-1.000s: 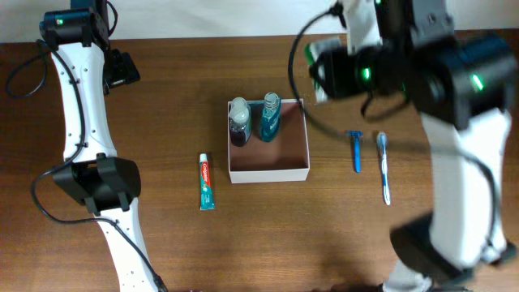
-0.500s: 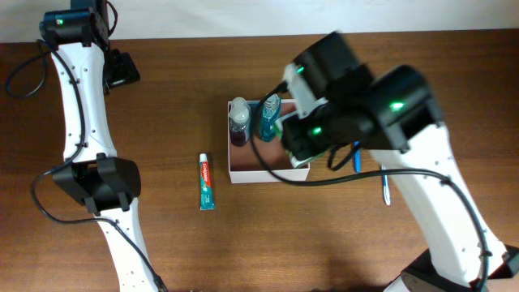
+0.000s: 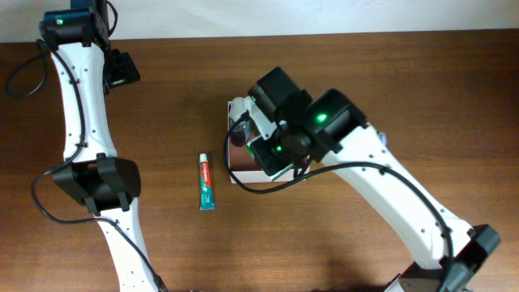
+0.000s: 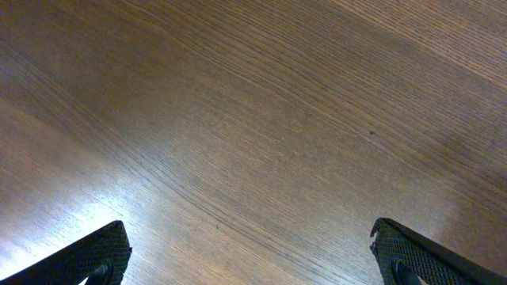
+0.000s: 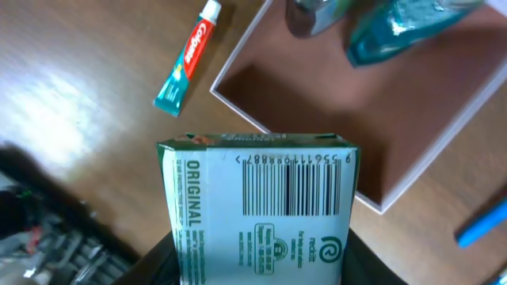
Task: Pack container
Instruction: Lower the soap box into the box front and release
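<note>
The wooden table (image 3: 162,122) carries everything. The white right arm (image 3: 381,170) reaches across the container (image 5: 341,103), which sits at the table's middle and is mostly hidden from overhead. The left arm (image 3: 81,105) stands along the left edge, well apart. The left gripper (image 4: 249,257) has its jaws spread wide over bare wood. The right gripper (image 5: 257,265) pinches a green-and-white soap box (image 5: 257,198) just above the container's near corner. A teal bottle (image 5: 404,28) and a darker bottle (image 5: 309,16), both blurred, stand at the far side of the container's floor. A toothpaste tube (image 3: 206,182) lies on the table beside the container.
</note>
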You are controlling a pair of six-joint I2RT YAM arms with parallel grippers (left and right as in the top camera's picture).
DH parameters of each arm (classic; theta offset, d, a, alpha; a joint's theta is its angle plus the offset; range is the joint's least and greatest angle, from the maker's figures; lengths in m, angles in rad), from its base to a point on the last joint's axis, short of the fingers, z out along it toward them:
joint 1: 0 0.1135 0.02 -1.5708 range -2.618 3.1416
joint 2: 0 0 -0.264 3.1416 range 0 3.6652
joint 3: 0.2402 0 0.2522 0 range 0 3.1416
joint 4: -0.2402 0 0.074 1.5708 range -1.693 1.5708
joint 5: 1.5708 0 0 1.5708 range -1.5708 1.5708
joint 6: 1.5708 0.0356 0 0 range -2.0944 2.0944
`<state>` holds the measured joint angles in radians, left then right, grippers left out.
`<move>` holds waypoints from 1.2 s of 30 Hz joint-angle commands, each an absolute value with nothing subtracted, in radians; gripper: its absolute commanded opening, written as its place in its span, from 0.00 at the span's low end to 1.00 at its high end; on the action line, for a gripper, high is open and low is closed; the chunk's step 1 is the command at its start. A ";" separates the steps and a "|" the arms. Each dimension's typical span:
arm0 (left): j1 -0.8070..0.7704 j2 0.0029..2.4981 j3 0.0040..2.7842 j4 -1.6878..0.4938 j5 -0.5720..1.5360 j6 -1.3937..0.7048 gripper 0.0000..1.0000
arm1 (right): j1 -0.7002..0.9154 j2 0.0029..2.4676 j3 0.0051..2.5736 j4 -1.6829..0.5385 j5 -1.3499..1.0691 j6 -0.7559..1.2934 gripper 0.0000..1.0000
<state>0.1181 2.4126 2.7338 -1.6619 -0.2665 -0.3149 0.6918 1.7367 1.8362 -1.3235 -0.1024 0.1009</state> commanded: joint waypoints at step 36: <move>0.119 2.408 2.731 -1.665 -0.274 -0.329 0.99 | 0.549 1.842 1.398 -0.725 -0.131 -0.336 0.49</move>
